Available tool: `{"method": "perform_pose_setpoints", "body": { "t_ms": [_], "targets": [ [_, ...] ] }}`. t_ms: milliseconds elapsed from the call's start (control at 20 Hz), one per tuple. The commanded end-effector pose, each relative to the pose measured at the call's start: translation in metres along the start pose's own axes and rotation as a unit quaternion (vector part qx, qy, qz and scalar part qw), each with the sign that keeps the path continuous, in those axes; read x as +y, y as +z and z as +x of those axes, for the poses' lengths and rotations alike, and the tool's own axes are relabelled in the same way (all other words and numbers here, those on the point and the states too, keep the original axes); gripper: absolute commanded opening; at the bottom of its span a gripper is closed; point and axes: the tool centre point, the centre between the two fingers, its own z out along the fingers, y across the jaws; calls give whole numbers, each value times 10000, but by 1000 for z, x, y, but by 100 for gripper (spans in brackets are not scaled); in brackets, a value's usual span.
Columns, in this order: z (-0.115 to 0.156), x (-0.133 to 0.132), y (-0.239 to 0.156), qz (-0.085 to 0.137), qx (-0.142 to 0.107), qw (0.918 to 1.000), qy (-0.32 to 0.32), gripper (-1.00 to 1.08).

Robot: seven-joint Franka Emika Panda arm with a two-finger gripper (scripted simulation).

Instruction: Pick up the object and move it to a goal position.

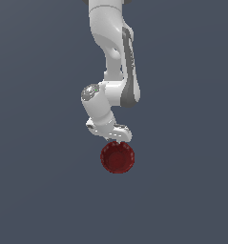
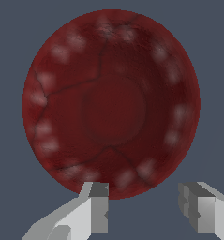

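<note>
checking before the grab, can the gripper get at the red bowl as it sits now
Probably yes. The gripper hangs just above the bowl with its jaws apart, one finger at the rim, and nothing lies between them in either view.

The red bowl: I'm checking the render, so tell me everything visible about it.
The red bowl is dark red, round and shallow, with a flat centre, pale patches around its ribbed rim and thin dark crack-like lines. It lies open side up on the grey floor. The end effector is open at its edge; contact is unclear.
</note>
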Motion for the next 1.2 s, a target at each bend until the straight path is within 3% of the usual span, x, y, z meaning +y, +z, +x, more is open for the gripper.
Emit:
{"method": "perform_pose_setpoints", "body": {
  "t_ms": [0,650,1150],
  "targets": [
    [1,2,2,87,23,9998,149,28],
    [12,21,0,189,143,9981,562,28],
    [12,21,4,334,156,9964,765,28]
  ]
}}
